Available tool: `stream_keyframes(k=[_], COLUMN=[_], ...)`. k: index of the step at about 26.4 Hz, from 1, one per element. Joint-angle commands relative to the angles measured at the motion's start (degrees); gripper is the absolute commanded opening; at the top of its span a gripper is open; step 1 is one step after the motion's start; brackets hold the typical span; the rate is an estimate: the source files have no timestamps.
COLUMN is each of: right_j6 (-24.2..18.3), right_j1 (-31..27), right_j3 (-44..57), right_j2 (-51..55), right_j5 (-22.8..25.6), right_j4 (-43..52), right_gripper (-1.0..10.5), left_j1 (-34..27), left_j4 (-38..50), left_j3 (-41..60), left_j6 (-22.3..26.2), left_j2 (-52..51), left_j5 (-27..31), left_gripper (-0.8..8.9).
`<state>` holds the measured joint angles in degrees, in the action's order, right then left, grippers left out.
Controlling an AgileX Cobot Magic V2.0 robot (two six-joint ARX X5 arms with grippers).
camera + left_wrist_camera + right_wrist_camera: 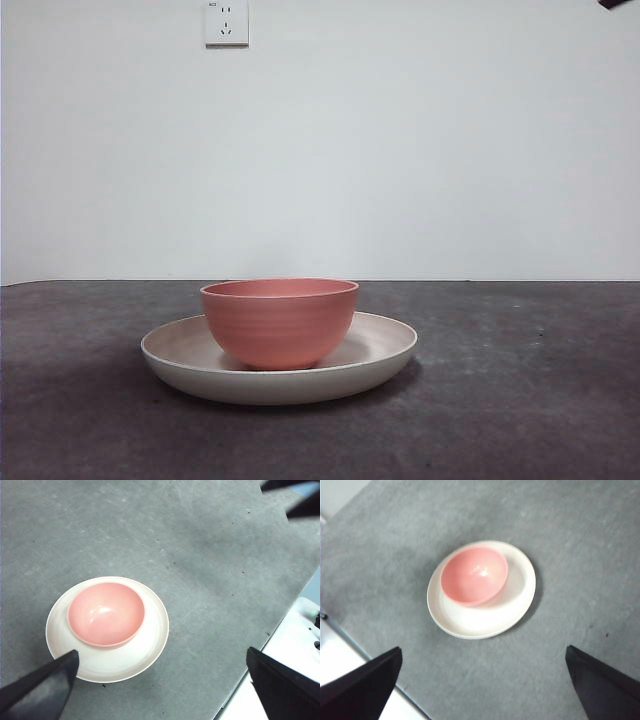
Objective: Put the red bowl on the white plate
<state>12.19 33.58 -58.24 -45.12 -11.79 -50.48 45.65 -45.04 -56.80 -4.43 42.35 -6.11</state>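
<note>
Wall socket high on the white wall, left of centre. Red bowl upright inside the white plate, set off-centre, on the dark grey table mat. Left gripper and right gripper both hang well above, jaws spread wide, holding nothing. Black arm tip at top right corner.

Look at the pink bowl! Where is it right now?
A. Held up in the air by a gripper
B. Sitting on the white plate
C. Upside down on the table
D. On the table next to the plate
B. The red bowl stands upright on the white plate, off-centre on it, and neither gripper touches it.
</note>
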Motion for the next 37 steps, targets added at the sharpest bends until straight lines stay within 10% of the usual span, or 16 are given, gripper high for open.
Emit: stream_keyframes(k=[1,9,12,37], right_j6=[-0.7,-0.5,-0.5,-0.6], right_j1=[1.2,1.7,1.7,1.6], right_j3=[2.1,4.0,4.0,4.0], right_j2=[2.1,6.4,6.3,6.4], right_j5=[-0.2,-0.3,-2.0,-1.7], right_j4=[1.3,1.6,1.6,1.6], right_gripper=[5.2,4.9,0.2,0.2], left_j1=[0.4,0.4,0.4,-8.6], left_j4=[0.5,0.5,-0.1,2.8], left_j3=[-0.7,-0.7,-0.7,3.8], left_j6=[-0.4,-0.4,-0.4,-0.3], left_j2=[0.3,0.3,0.3,-1.4], left_j5=[0.1,0.1,0.1,0.1], left_gripper=[5.61,5.38,0.21,0.26])
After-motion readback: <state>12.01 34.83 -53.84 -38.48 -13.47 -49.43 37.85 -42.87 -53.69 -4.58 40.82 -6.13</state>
